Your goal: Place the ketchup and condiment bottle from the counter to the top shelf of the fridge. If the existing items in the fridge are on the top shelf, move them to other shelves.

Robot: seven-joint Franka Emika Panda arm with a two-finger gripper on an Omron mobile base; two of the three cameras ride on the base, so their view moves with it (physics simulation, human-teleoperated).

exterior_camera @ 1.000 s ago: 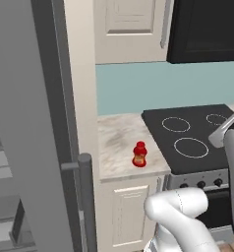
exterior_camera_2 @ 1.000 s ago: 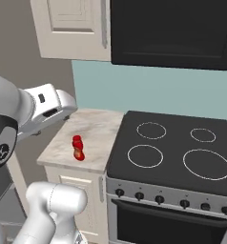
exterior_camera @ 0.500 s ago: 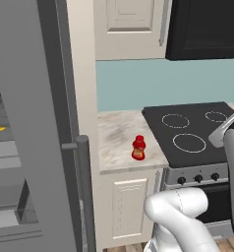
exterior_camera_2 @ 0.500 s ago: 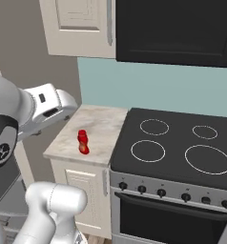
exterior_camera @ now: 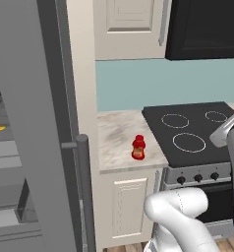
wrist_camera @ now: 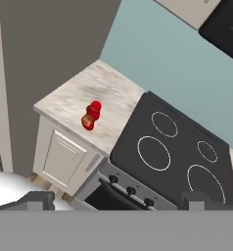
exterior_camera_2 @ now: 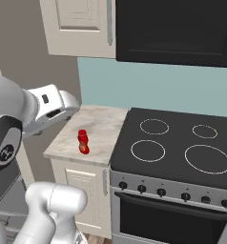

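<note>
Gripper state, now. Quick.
Gripper: open, jaws wide apart and holding nothing; the ketchup stands untouched on the counter, well away from it.

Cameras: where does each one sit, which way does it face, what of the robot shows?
Left base view: behind the arm on its left, facing the counter, ketchup and fridge; white arm lower right.
Right base view: behind on its right, facing counter and stovetop; arm at left.
Hand view: high, looking down on the ketchup; open tool at bottom.
All three share ketchup, counter, stovetop.
</note>
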